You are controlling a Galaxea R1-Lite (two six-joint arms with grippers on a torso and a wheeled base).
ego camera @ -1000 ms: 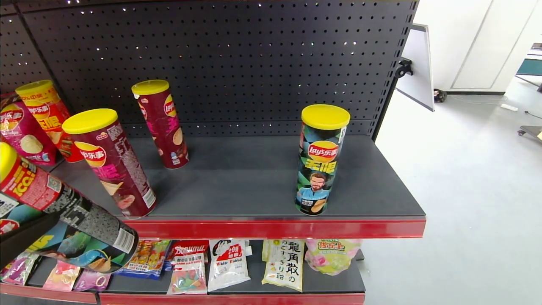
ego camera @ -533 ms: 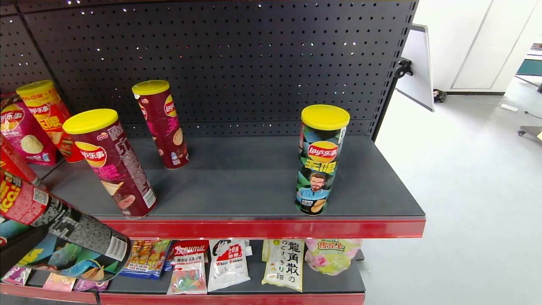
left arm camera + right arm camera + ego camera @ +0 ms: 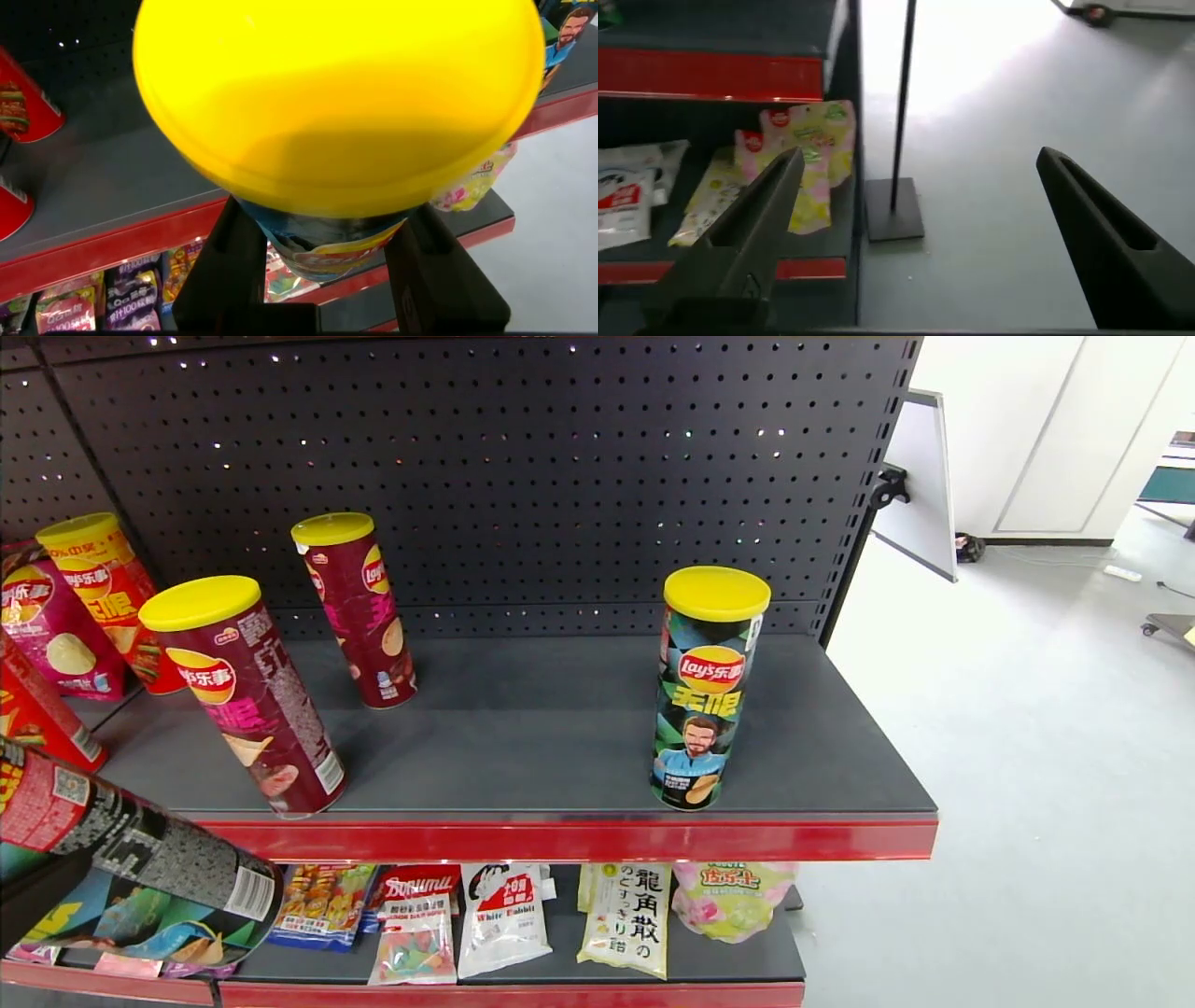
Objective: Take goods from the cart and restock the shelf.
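My left gripper [image 3: 327,252] is shut on a chip can [image 3: 140,877] with a yellow lid [image 3: 336,93]. In the head view the can lies tilted at the lower left, in front of the shelf [image 3: 560,747] and below its red front edge [image 3: 579,838]. On the shelf stand two maroon chip cans [image 3: 247,695] [image 3: 357,607] and one dark can with a yellow lid [image 3: 708,686]. My right gripper [image 3: 924,233] is open and holds nothing, low beside the shelf's right end over the floor.
More cans [image 3: 89,597] stand at the shelf's left end. Snack bags [image 3: 504,915] lie on the lower shelf [image 3: 728,961]. A pegboard back wall [image 3: 513,476] closes the shelf behind. Bare shelf lies between the maroon cans and the dark can. Open floor [image 3: 1046,756] lies to the right.
The held can has moved down and to the left, out toward the picture's edge. A red can at the left has come into sight behind it. The shelf cans have not moved.
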